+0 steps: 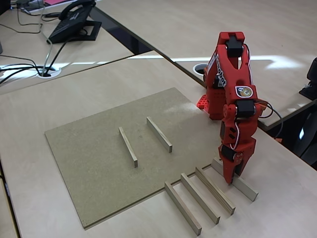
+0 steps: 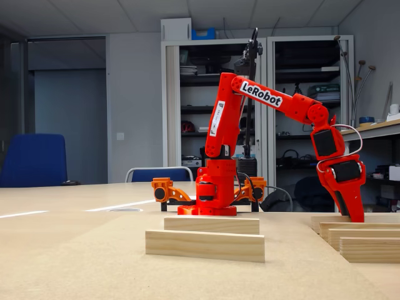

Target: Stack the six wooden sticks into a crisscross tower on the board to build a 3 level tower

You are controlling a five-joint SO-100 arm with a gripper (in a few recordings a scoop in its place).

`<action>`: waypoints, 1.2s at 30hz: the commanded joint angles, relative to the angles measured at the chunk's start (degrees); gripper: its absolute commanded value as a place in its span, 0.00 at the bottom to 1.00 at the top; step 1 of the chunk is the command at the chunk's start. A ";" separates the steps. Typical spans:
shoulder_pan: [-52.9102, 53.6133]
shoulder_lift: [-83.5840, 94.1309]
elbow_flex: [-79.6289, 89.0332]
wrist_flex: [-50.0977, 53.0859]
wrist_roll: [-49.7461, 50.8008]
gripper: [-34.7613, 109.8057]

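- Your gripper (image 1: 233, 177) is down at the lower right of the high-angle fixed view, its tip on or just over the rightmost stick (image 1: 237, 180) of the four lying on the desk (image 1: 277, 198). I can't tell whether the jaws are parted or already pinching the wood; the low fixed view shows the gripper (image 2: 351, 214) tip down at that stick but not the fingers' gap.
- Two sticks already sit on the board (image 1: 89, 163) as the first level: one (image 1: 128, 146) at centre, the other (image 1: 159, 134) just right of it, roughly parallel and apart.
- The other three waiting sticks (image 1: 200, 198) lie side by side off the board's lower right edge, close together but not touching, so you have little room on their side of the fingers.
- Expect these bars to be light, stiff and dry-surfaced. They shouldn't bend or crush, but a light bar will pivot easily if you hold it off-centre.
- Take it at mid-length, jaws across the narrow width, so it hangs level.
- Light wood also slides: the two base sticks could shift if you drop or drag the next one onto them, so set it down gently across both.
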 commanded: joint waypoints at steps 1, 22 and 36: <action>0.70 1.05 -1.76 2.02 0.88 0.24; 21.01 4.22 -31.38 44.82 31.64 0.24; 44.65 14.24 -25.05 46.85 35.33 0.24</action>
